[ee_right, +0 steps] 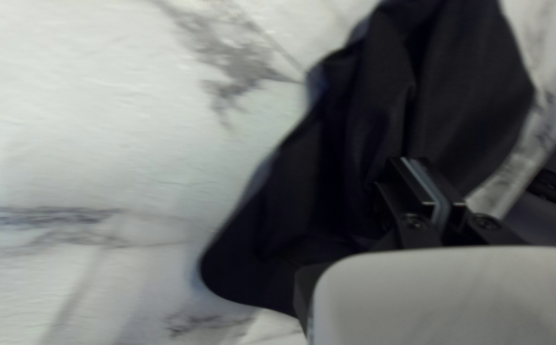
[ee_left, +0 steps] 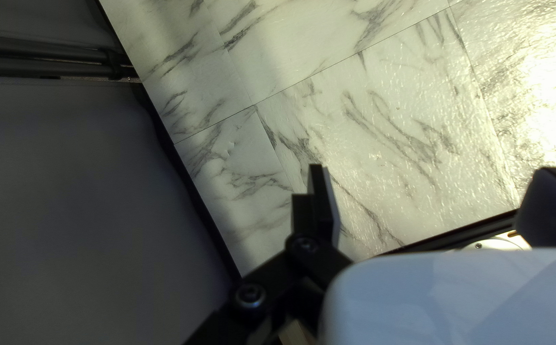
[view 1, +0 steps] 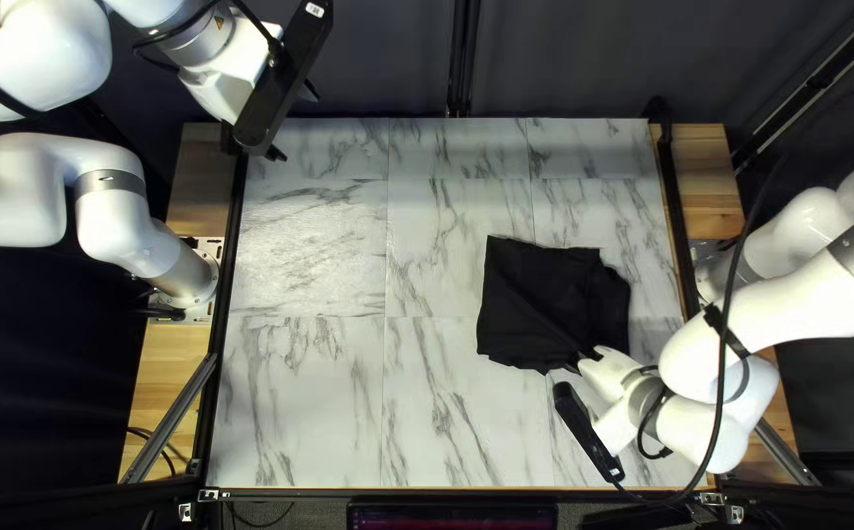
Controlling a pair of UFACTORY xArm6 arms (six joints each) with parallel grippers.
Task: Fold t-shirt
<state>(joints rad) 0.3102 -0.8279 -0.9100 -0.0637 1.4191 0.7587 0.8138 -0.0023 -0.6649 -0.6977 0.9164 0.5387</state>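
A: Where is the black t-shirt (view 1: 535, 309) to be found?
B: It is laid on the marble-patterned table (view 1: 309, 393), nearer the right arm's base than the left's. A slanting crease is seen across it, and the cloth is bunched along its side toward the right arm's base.
A: And the right gripper (view 1: 584, 359)?
B: It is placed at the t-shirt's near edge. In the right wrist view the right gripper (ee_right: 428, 172) is seen with its fingers drawn together, and black cloth is pinched between them.
A: Is the left gripper (view 1: 292, 123) also at the cloth?
B: No, it is held well apart from the t-shirt, beyond it and to its left, over the table's far left corner. Its two fingers are spread wide in the left wrist view.
A: What else is set around the t-shirt?
B: Beyond it, past the table's far edge, a dark curtain (view 1: 378, 59) is hung. A screen (view 1: 451, 515) can be made out on the near side, to the left of the t-shirt.
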